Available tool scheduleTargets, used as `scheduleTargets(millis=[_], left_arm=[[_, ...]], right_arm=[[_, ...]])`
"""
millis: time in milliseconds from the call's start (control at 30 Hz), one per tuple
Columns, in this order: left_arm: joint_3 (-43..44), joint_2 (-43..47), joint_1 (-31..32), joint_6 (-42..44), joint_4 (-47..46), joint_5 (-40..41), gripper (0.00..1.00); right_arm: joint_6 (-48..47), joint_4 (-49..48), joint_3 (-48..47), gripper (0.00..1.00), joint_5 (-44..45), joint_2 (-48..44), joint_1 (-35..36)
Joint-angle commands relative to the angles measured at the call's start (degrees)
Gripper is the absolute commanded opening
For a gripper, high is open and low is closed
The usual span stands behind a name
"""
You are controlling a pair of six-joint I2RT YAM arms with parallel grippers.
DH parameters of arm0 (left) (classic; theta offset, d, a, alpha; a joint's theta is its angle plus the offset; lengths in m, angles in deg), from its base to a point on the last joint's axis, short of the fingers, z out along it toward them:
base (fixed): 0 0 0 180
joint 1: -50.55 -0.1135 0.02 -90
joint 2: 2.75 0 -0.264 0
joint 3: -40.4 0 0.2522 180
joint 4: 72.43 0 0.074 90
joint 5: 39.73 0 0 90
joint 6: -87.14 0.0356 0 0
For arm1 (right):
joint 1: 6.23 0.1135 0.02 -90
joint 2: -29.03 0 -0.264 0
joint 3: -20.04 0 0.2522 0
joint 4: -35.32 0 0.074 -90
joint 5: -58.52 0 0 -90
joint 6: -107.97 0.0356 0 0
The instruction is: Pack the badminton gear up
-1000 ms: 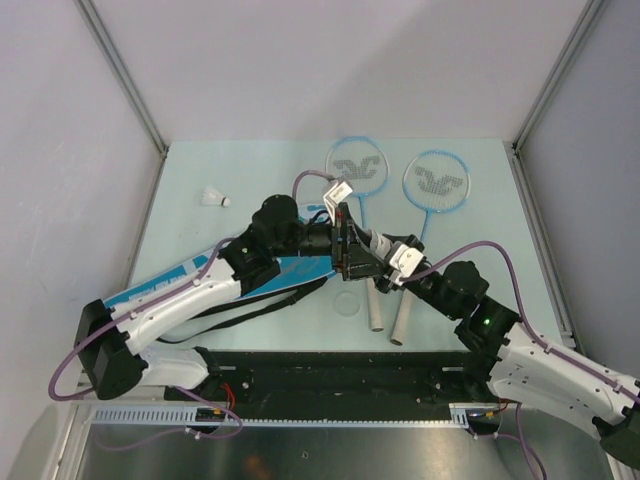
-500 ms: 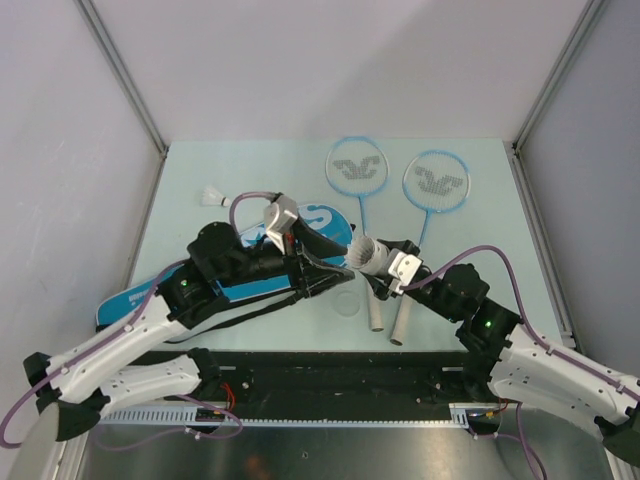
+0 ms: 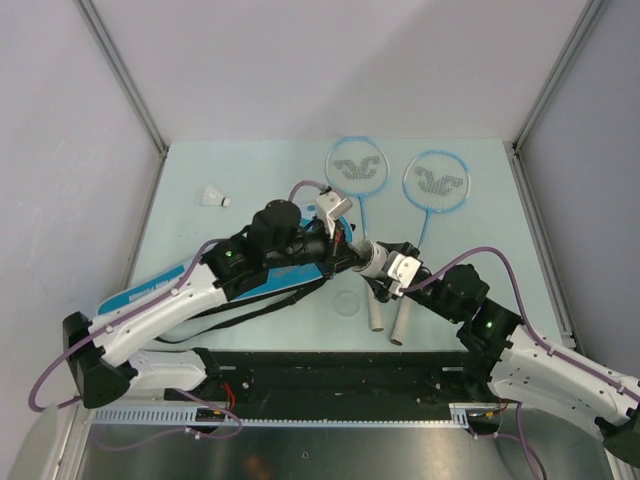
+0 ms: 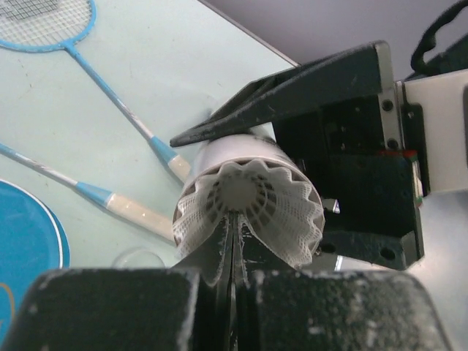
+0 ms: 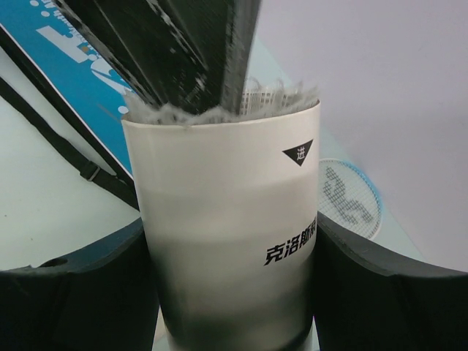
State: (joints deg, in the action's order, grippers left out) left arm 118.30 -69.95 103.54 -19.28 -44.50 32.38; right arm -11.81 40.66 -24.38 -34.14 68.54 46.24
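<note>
Left gripper [image 4: 232,225] has its two fingers pressed flat together, their tips inside the open skirt of a shuttlecock [image 4: 252,205] that sits in the mouth of the tube [image 5: 219,190]; whether a sliver of the skirt is caught between them I cannot tell. Right gripper [image 5: 230,292] clasps the tube on both sides, holding it up off the table [image 3: 250,165] with the mouth turned toward the left arm. The shuttlecock's open skirt faces outward and its rim bulges a little past the tube's lip. It looks almost weightless, and its netted skirt is likely soft and easy to crumple, so pressure probably belongs on the firm hub deep inside the skirt, not on the frilly edge. The tube appears to be thin, smooth card: light, stiff along its length, but likely to dent under a hard squeeze and to slide in a loose one, so a hold around its middle seems right. Another shuttlecock [image 3: 213,197] lies well apart at the table's far left, two rackets [image 3: 355,165] [image 3: 436,180] lie side by side, and the bag [image 5: 66,51] lies under the left arm.
</note>
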Motion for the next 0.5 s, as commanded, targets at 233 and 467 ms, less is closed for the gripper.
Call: scheduleTargets(millis=[233, 467], left_arm=[[11.1, -11.1, 5.7, 1.8, 0.8, 2.5, 0.00], [4.3, 3.5, 1.3, 3.4, 1.7, 3.1, 0.43]], right_arm=[[3.3, -5.0, 0.1, 0.25, -1.7, 0.7, 0.5], [1.9, -1.9, 0.1, 0.25, -0.1, 0.7, 0.5]])
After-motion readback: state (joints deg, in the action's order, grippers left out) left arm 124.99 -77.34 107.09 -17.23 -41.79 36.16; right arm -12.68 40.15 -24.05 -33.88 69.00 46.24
